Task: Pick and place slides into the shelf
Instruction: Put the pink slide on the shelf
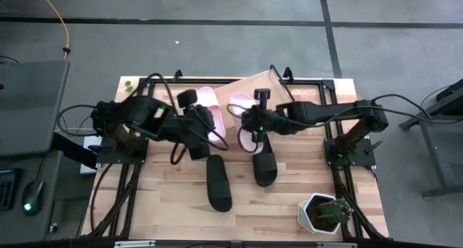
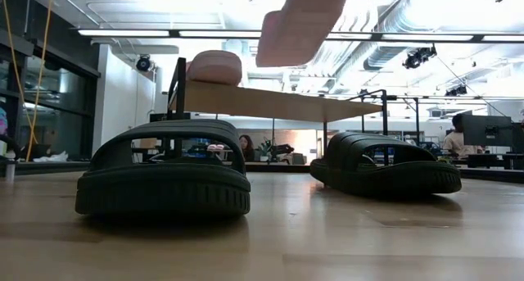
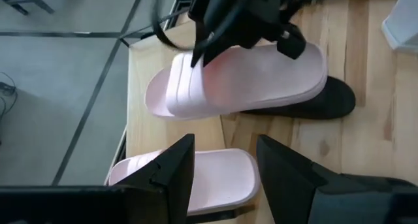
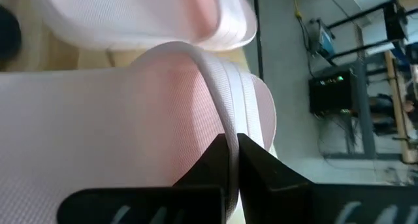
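Note:
One pale pink slide (image 1: 209, 100) lies on the slanted wooden shelf (image 1: 266, 83), seen in the low view as the slide (image 2: 214, 67) on the board (image 2: 278, 101). My left gripper (image 3: 225, 165) hovers open above it, and its sole (image 3: 209, 178) shows between the fingers. My right gripper (image 1: 251, 124) is shut on the second pink slide (image 3: 248, 74), which is raised in the air (image 2: 299, 23) near the shelf's front edge. Two black slides (image 1: 219, 181) (image 1: 265, 163) rest sole-down on the table. My right gripper pinches the pink slide's broad strap at its edge (image 4: 219, 123) between the two fingers, which lie across the strap. The slide is lifted clear of table and shelf, tilted, above the far end of a black slide (image 3: 339, 100).
A cactus in a white pot (image 1: 322, 213) stands at the table's near right corner. Black frame rails (image 1: 340, 154) run along both table sides. Bare tabletop (image 1: 166, 197) lies near the black slides. People sit in the room beyond (image 2: 244, 146).

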Available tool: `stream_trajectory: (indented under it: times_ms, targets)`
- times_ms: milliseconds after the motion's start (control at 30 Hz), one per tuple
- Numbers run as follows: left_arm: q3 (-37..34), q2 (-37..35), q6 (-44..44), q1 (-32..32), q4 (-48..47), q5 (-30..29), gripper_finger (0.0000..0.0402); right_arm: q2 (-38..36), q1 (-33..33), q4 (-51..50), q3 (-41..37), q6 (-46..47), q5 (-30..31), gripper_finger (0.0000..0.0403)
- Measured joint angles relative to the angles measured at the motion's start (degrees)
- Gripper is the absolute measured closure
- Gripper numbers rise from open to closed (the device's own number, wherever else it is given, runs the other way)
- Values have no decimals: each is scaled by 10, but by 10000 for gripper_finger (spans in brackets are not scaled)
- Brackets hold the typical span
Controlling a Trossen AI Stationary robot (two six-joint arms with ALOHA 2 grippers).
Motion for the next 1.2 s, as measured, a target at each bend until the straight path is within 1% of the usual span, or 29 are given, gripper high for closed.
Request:
stream_trajectory:
  times_ms: [167,333,533,667,833,1033,1200]
  targets:
    - [0,-21,-9,0,0,0,250,-7,-26,50,0,-45,-60,402]
    - [0,-30,-11,0,0,3,250,-7,-50,67,0,-71,-63,402]
    - [0,-34,-11,0,1,5,250,-7,-89,72,0,-89,-102,403]
    - [0,-34,-11,0,1,5,250,-7,-117,84,0,-101,-114,403]
    - [0,-34,-11,0,1,6,250,-5,-150,101,-2,-105,-176,403]
    - [0,-34,-11,0,0,7,250,-3,-172,167,-52,-132,-186,403]
    - [0,-34,-11,0,0,9,250,-3,-182,201,-84,-141,-186,403]
